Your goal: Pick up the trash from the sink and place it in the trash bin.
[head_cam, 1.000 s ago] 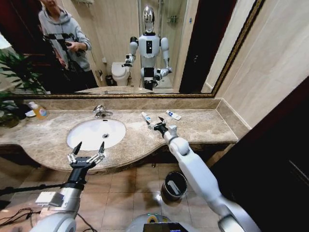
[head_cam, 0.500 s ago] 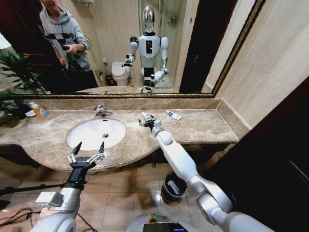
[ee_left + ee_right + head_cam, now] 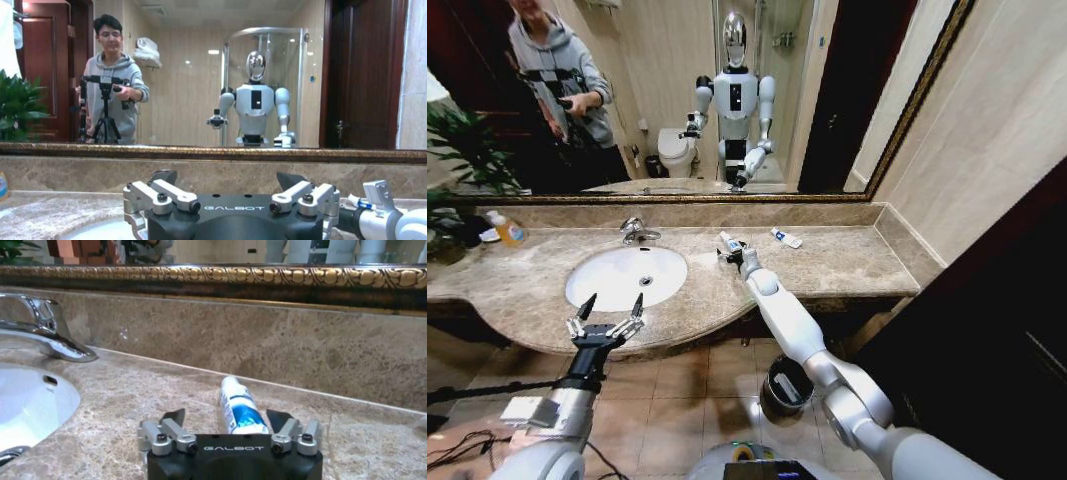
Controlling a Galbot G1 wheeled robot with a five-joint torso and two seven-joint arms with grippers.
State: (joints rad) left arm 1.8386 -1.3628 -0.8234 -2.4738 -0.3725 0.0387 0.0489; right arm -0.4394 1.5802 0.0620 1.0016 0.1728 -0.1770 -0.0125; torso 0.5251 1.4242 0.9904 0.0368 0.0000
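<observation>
Around white tube: open right tool.

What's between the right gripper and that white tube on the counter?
Nothing visible. The right gripper, fingers open, sits low over the marble counter with the white-and-blue tube lying between its fingers, bare counter around it.

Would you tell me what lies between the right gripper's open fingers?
In the right wrist view, a white tube with blue marks lies on the marble counter, between the right gripper's fingers.

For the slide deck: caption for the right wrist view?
Open right gripper straddling a white-and-blue tube on the marble counter beside the sink.
</observation>
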